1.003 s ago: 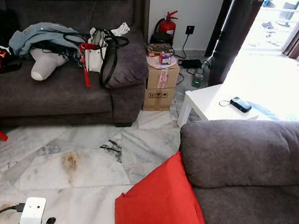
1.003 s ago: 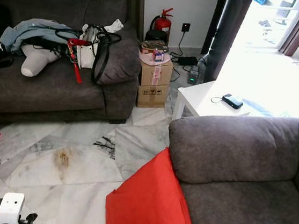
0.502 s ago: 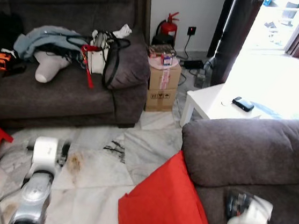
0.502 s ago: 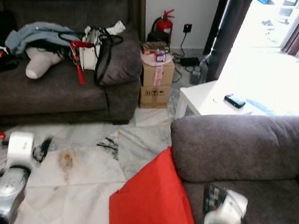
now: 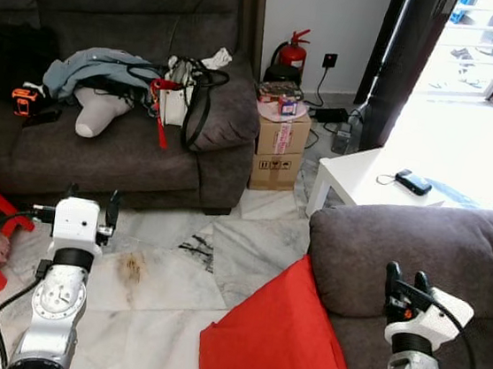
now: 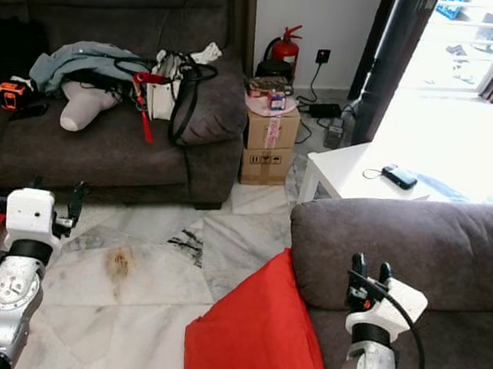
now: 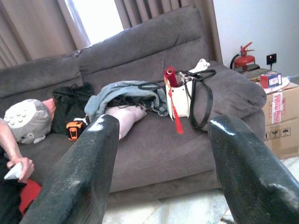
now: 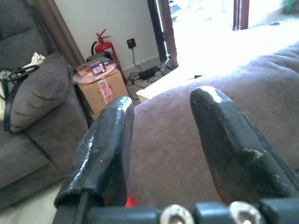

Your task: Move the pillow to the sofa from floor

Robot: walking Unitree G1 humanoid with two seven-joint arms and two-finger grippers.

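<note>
Red square fabric pillow (image 5: 277, 344) leaned on the grey sofa's (image 5: 417, 248) front edge, between both grippers.
Right gripper (image 5: 403, 278) nearer, fingers parted, empty; left gripper (image 5: 91, 198) parted wide, empty.

Marble floor (image 5: 164, 282): red pillow (image 5: 277, 348) leaning against near grey sofa (image 5: 417, 248), stacked cardboard boxes (image 5: 277, 148), fire extinguisher (image 5: 293, 52), white side table (image 5: 363, 180) bearing black phone (image 5: 414, 181); far sofa (image 5: 126, 144) carrying clothes (image 5: 95, 65) and white bag (image 5: 178, 101).
</note>
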